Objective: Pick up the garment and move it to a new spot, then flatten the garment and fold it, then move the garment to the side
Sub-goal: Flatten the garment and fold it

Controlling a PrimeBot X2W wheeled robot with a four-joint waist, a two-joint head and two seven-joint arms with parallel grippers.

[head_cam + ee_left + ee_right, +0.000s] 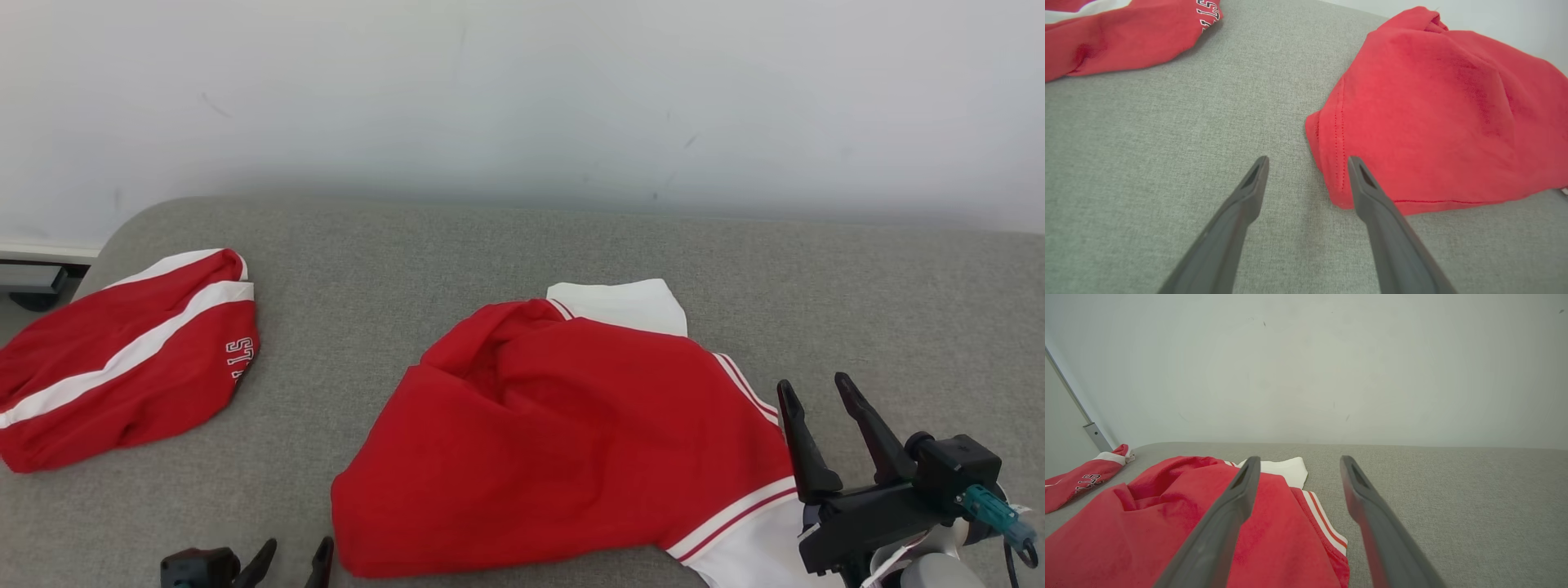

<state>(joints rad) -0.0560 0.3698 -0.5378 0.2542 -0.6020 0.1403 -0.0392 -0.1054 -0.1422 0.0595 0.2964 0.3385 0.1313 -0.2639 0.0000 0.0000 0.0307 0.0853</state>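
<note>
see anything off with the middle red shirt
The red shirt lies rumpled, not flat: its far left part is bunched into a fold, and a white sleeve pokes out behind. No damage shows.

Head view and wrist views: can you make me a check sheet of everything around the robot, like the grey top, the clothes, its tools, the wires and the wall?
Surface: grey fabric surface, bare between the clothes.
Job's things: red garment with white striped trim, lying rumpled in the middle, not flattened or folded yet.
Clutter: second red garment with a white stripe and lettering, bunched at the left edge.
Grippers: left tool open and empty, by the red garment's near hem corner; right tool open and empty, over its right edge.
Cables: teal plug with a dark lead on the right wrist.
Surroundings: pale wall behind, with a few small marks.
</note>
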